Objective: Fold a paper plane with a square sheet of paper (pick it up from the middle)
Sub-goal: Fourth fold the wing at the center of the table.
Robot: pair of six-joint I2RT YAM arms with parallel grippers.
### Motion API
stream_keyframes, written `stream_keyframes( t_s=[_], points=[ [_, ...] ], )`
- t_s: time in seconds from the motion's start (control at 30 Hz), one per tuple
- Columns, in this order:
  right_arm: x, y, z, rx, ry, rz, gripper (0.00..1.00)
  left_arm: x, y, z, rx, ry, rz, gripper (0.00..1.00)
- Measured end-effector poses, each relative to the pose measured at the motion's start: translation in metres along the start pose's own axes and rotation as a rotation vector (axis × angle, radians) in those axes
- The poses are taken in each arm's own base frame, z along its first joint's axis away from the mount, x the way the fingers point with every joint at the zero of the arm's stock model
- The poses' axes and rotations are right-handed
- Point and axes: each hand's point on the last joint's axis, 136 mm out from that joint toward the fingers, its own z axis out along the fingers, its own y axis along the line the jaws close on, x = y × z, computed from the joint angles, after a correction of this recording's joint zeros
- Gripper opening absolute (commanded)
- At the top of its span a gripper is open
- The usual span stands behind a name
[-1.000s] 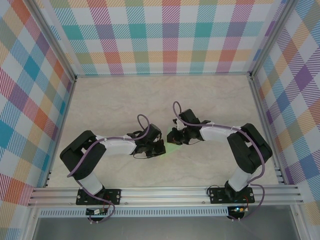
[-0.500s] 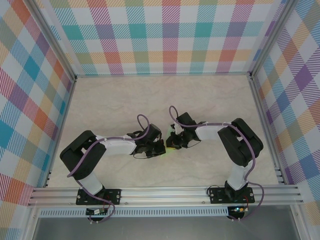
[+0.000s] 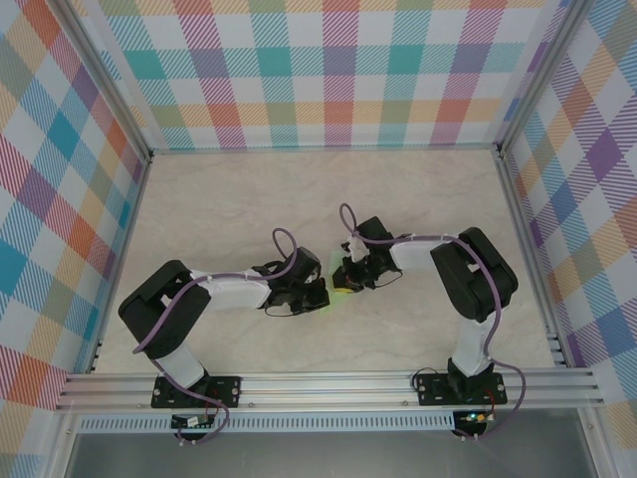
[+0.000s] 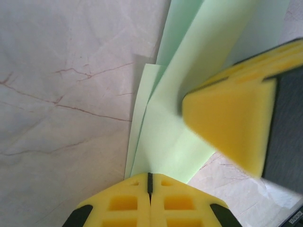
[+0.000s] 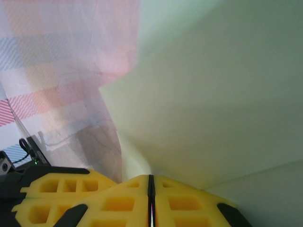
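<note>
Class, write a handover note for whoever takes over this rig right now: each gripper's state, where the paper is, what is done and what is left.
Left gripper: shut, tips at the near edge of the paper; whether it pinches or only presses is unclear.
Right gripper: shut on the paper, lifting one flap off the table.
Paper: mid-table between the two grippers, lower part flat.
Done: picked up and partly folded; overlapping layers show.
Left: finish this fold, then the remaining folds. It is not yet plane-shaped.
</note>
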Motion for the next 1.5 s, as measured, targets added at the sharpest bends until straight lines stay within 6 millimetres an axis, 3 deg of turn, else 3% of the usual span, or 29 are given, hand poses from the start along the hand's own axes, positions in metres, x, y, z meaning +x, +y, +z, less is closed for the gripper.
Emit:
stream_keyframes(
  t_s=[0.23, 0.5, 0.63, 0.77, 0.87, 1.0, 1.13, 1.3, 1.5],
  points=[
    [-0.043, -0.021, -0.024, 0.063, -0.123, 0.026, 0.11, 0.000, 0.000, 0.000, 0.002, 0.000, 0.000, 0.00],
    [-0.079, -0.035, -0.039, 0.102, -0.185, 0.045, 0.11, 0.001, 0.000, 0.000, 0.007, 0.005, 0.000, 0.00],
    [-0.105, -0.049, -0.058, 0.137, -0.261, 0.064, 0.11, 0.001, 0.000, 0.000, 0.007, 0.005, 0.000, 0.00],
    [-0.117, -0.056, -0.074, 0.160, -0.311, 0.076, 0.12, 0.001, 0.000, 0.000, 0.007, 0.005, 0.000, 0.00],
    [-0.111, -0.043, -0.084, 0.151, -0.332, 0.053, 0.12, 0.001, 0.000, 0.000, 0.007, 0.005, 0.001, 0.00],
    [-0.083, -0.007, -0.094, 0.118, -0.349, -0.018, 0.12, 0.001, -0.001, 0.000, 0.007, 0.005, 0.003, 0.00],
    [-0.046, 0.017, -0.072, 0.091, -0.289, -0.077, 0.11, 0.001, -0.001, 0.000, 0.007, 0.006, 0.004, 0.00],
    [-0.005, 0.018, -0.029, 0.101, -0.149, -0.089, 0.09, 0.001, -0.001, 0.000, 0.005, 0.006, 0.003, 0.00],
    [0.004, 0.001, -0.006, 0.123, -0.076, -0.058, 0.08, 0.001, -0.001, -0.001, -0.001, 0.010, 0.002, 0.00]
  ],
)
